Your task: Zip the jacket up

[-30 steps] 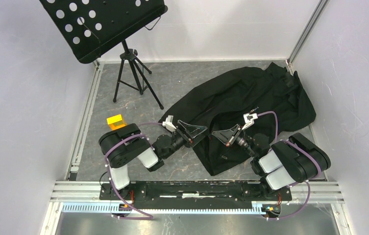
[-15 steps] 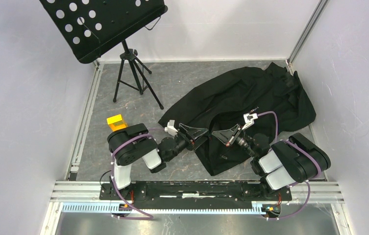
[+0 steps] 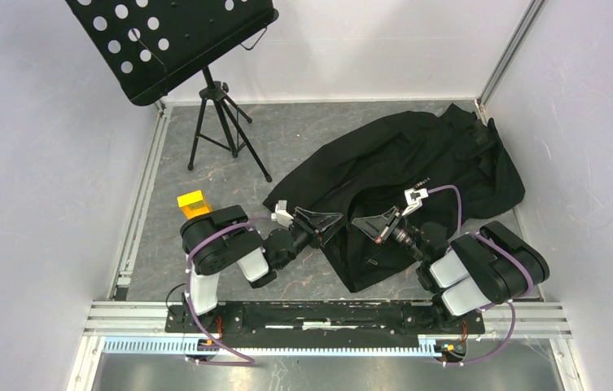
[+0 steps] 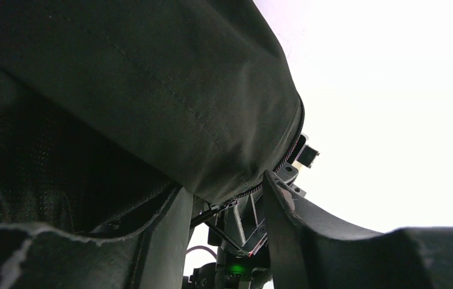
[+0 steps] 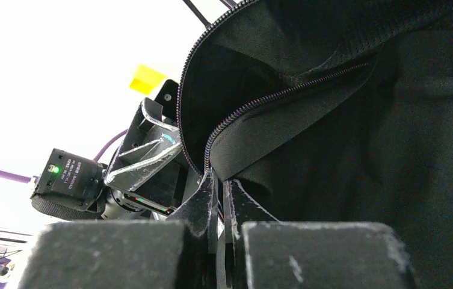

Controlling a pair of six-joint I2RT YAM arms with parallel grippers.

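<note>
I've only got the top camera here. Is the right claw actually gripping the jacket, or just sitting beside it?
Observer: The right wrist view shows the right claw pinched shut on the jacket at a zipper edge.
Operator: And the other one?
Observer: Its wrist view shows the left claw about half open, fingers closing, a zippered fabric corner hanging between them.
Operator: Zipper sides joined?
Observer: Not by the right claw: two separate rows of teeth run there.
</note>
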